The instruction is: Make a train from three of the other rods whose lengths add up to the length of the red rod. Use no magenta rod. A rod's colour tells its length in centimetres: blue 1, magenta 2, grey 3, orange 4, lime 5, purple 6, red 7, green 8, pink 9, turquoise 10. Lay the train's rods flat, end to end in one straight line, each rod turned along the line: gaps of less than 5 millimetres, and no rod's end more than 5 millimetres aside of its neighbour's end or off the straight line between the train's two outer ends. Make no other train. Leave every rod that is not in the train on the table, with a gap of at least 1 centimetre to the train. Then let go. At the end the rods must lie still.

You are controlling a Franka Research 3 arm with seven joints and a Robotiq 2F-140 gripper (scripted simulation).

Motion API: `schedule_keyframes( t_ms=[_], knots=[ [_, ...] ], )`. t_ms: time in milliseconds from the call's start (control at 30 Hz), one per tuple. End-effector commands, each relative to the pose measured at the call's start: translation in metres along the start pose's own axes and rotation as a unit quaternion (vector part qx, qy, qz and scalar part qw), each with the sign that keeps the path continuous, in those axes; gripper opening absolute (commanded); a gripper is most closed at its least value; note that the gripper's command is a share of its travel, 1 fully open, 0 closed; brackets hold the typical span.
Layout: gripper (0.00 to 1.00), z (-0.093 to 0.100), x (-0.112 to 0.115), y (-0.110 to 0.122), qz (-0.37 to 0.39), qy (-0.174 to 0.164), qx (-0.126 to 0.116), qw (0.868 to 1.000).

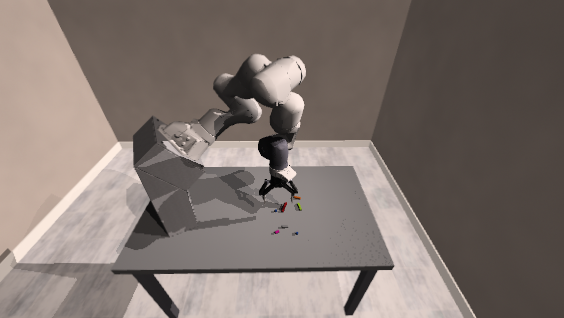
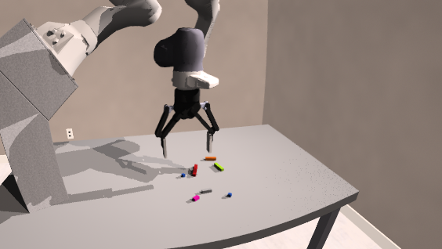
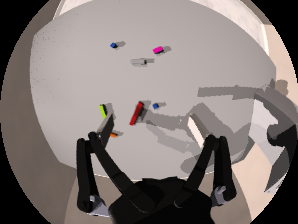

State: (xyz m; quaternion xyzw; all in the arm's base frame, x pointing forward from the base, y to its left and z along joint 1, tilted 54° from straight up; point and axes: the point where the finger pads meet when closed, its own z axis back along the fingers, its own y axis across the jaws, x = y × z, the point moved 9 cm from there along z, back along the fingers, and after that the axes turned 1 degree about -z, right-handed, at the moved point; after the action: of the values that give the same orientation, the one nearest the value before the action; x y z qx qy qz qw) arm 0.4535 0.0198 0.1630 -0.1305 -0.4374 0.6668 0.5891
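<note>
My gripper (image 1: pixel 278 199) (image 2: pixel 187 153) (image 3: pixel 152 119) is open and empty, above the table's back part. The red rod (image 1: pixel 284 207) (image 2: pixel 194 170) (image 3: pixel 136 113) lies between a blue rod (image 1: pixel 275 211) (image 2: pixel 183 175) (image 3: pixel 156 106) and the lime rod (image 1: pixel 299 207) (image 2: pixel 219 167) (image 3: pixel 103 111). The orange rod (image 1: pixel 297 198) (image 2: pixel 211 158) (image 3: pixel 114 135) lies behind the lime one, partly hidden by a finger in the wrist view. Nearer the front are the grey rod (image 1: pixel 284 227) (image 2: pixel 206 191) (image 3: pixel 138 62), the magenta rod (image 1: pixel 276 232) (image 2: pixel 196 198) (image 3: pixel 158 50) and another blue rod (image 1: pixel 296 233) (image 2: pixel 230 194) (image 3: pixel 113 45). The rods lie apart.
The grey table (image 1: pixel 225 250) (image 2: pixel 294 188) (image 3: pixel 65 90) carries the rods. The arm's pedestal (image 1: pixel 167 200) (image 2: pixel 31 156) stands at the table's left. The arm's shadow falls across the table's left part and reaches towards the red rod.
</note>
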Motion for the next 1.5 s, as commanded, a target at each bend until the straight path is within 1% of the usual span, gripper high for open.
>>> schedule_keyframes(
  t_ms=[0, 100, 167, 233, 400, 567, 600, 1467],
  knots=[
    [1.00, 0.001, 0.005, 0.002, 0.083, 0.001, -0.008, 0.996],
    [1.00, 0.001, 0.009, 0.006, 0.121, 0.002, -0.006, 0.993],
    [1.00, 0.001, 0.009, 0.006, 0.121, 0.002, -0.006, 0.993],
    [1.00, 0.002, 0.013, 0.010, 0.163, 0.002, -0.004, 0.987],
    [1.00, 0.003, 0.020, 0.016, 0.221, 0.002, -0.001, 0.975],
    [1.00, 0.003, 0.021, 0.018, 0.235, 0.002, 0.000, 0.972],
    [0.15, 0.003, 0.021, 0.018, 0.235, 0.002, 0.000, 0.972],
    [0.15, 0.003, 0.021, 0.018, 0.235, 0.002, 0.000, 0.972]
  ],
)
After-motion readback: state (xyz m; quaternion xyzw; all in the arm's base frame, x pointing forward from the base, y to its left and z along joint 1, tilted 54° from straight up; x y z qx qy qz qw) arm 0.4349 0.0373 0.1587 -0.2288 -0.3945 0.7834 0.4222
